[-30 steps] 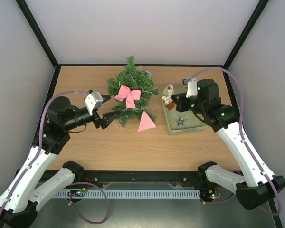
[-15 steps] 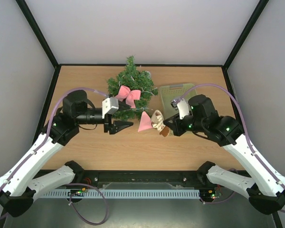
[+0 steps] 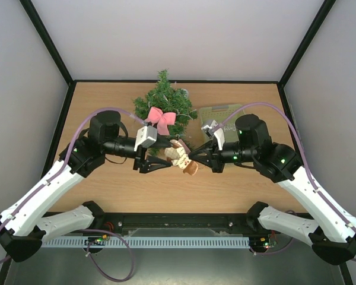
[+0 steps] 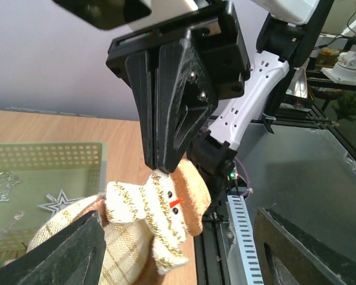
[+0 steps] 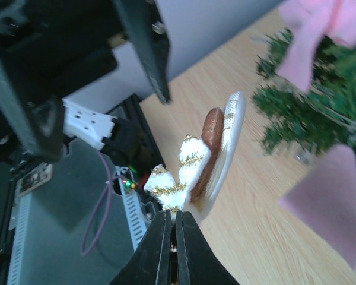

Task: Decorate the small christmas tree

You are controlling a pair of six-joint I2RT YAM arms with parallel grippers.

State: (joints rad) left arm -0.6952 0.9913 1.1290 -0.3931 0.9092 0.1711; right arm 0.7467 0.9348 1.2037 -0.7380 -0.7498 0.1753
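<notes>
The small christmas tree (image 3: pixel 164 101) lies at the back middle of the table with a pink bow (image 3: pixel 160 119) on it. It also shows in the right wrist view (image 5: pixel 308 104). My right gripper (image 3: pixel 193 155) is shut on the edge of a snowman ornament (image 3: pixel 180 157) and holds it above the table in front of the tree. In the right wrist view the right gripper (image 5: pixel 174 228) pinches the ornament (image 5: pixel 196 169). My left gripper (image 3: pixel 168 155) is open, one finger on each side of the snowman ornament (image 4: pixel 148 219), not touching it.
A pale green basket (image 3: pixel 209 113) stands right of the tree, partly behind my right arm. In the left wrist view the basket (image 4: pixel 47 166) holds a silver star (image 4: pixel 59 203). A pink paper triangle (image 5: pixel 332 202) lies by the tree.
My right gripper carried the snowman ornament from the basket leftward to the front of the tree. My left gripper moved right, open, until its fingers flank the ornament.
</notes>
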